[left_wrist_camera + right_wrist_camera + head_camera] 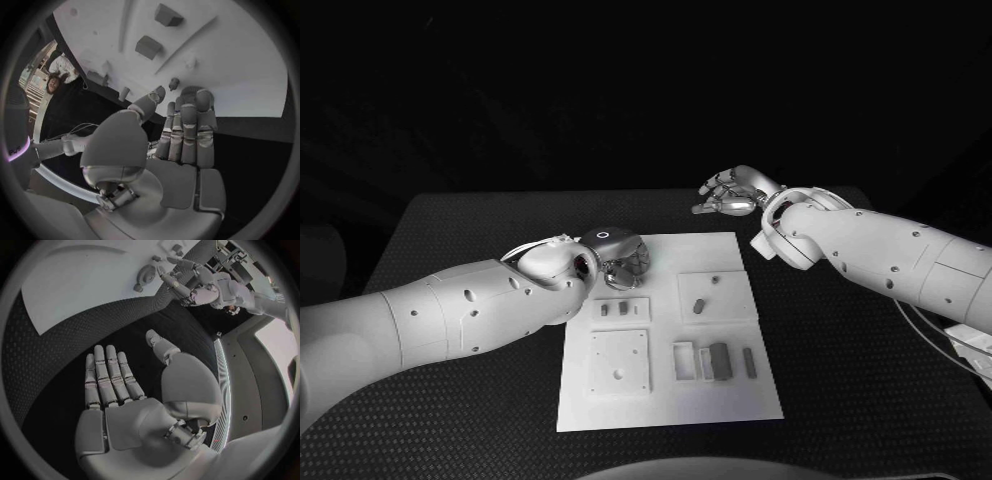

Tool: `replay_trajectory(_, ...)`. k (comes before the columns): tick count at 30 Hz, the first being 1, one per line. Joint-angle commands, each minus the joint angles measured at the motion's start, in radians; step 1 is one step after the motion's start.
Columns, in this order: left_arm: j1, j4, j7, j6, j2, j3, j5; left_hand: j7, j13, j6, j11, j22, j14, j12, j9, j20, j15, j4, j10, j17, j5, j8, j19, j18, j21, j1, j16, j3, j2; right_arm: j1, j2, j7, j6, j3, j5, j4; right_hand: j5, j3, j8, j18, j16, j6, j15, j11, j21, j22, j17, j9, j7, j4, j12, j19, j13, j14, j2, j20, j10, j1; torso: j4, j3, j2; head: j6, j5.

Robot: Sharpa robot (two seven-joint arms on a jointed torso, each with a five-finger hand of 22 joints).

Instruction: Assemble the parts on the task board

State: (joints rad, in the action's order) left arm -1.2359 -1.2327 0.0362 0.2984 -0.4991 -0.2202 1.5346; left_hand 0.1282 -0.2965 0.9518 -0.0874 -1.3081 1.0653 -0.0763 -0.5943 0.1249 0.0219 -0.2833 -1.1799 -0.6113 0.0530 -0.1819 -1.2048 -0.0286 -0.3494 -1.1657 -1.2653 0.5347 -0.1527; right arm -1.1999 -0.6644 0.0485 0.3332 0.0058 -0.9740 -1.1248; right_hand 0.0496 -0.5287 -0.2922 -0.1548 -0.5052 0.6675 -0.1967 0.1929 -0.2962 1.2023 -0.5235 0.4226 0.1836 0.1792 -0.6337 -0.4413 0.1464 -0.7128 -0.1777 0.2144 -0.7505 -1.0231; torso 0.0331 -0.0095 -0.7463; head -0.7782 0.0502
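My left hand, silver metal, fingers curled and partly closed, holds nothing, over far left corner of smooth white rectangular task board. Small blocky grey parts lie on board. My right hand spread, empty, above dimpled black table past board's far edge.

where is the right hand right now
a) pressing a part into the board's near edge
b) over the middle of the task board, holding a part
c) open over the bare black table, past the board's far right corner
c: the right hand hangs with its fingers spread and nothing in them over the black table, beyond the far right corner of the task board.
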Motion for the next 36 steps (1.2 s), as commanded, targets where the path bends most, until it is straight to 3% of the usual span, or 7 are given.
replay_trajectory(1,0.000,-0.001,0.009,-0.042,0.003,0.000,0.029,0.000,0.001,-0.004,-0.001,-0.013,0.007,0.005,0.002,-0.001,0.002,0.001,-0.012,-0.002,0.000,0.001,-0.009,-0.060,-0.009,-0.003,-0.010,-0.003,-0.004,0.000,0.001,0.012,-0.009,0.000,-0.002,-0.002,0.000,0.005,-0.004,0.016,0.005,-0.007,0.002,0.000,0.004,0.002,0.002,-0.001,0.063,-0.001,0.005,-0.005,-0.002,-0.003,0.004,-0.002,0.008,-0.005,0.0001,0.0002,0.000,0.000,0.000)
replay_trajectory(36,0.023,0.033,0.027,-0.079,0.031,-0.003,0.042,0.009,-0.011,0.019,0.009,-0.025,0.034,0.004,0.016,0.008,0.012,0.002,-0.040,-0.005,0.000,-0.016,-0.037,-0.070,-0.047,-0.018,-0.052,0.020,0.040,0.001,0.003,0.012,-0.010,0.000,-0.002,-0.008,0.000,0.006,-0.005,0.016,0.007,-0.007,0.002,0.000,0.007,0.004,0.003,-0.002,0.063,0.000,0.005,-0.006,-0.003,-0.004,0.006,-0.002,0.007,-0.004,-0.0005,0.0004,0.000,-0.001,0.004)
